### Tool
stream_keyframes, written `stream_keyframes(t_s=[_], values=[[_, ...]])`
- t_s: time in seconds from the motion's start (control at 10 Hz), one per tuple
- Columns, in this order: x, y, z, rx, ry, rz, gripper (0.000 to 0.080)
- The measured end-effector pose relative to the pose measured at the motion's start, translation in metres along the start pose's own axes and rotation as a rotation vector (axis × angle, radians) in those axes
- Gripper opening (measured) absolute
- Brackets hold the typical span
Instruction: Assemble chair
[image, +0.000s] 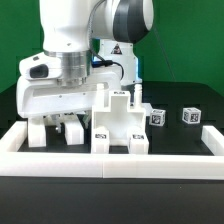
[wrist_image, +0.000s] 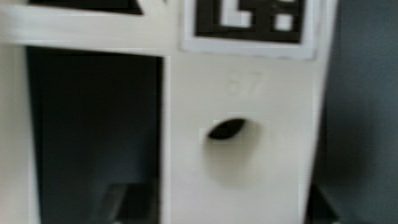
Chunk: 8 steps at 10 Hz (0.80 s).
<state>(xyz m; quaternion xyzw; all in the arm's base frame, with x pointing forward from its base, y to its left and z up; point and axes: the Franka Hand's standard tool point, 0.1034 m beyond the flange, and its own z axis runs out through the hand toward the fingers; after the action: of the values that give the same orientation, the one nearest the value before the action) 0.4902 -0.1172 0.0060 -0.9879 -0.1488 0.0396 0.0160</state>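
Note:
In the exterior view my gripper (image: 62, 124) is low over the table at the exterior view's left, among small white chair pieces (image: 40, 131). A blocky white chair part (image: 117, 120) with square tags stands upright just to the exterior view's right of it. In the wrist view a flat white chair piece (wrist_image: 240, 110) with a dark round hole (wrist_image: 226, 129) and a black-and-white tag (wrist_image: 260, 22) fills the frame. My gripper (wrist_image: 228, 205) has its dark fingers (wrist_image: 134, 203) on both sides of this piece, still closing on it.
A long low white border rail (image: 110, 162) runs along the front of the black table and up its left side. Two small tagged white blocks (image: 157, 117) (image: 189, 114) sit apart at the exterior view's right. The arm's white body (image: 75, 60) looms above the parts.

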Motion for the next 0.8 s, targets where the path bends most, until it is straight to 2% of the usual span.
stream_keyframes(t_s=[0.6, 0.8], values=[[0.0005, -0.0004, -0.0004, 0.000, 0.001, 0.005, 0.0288], [0.0011, 0.0005, -0.0091, 0.005, 0.004, 0.008, 0.0288]])
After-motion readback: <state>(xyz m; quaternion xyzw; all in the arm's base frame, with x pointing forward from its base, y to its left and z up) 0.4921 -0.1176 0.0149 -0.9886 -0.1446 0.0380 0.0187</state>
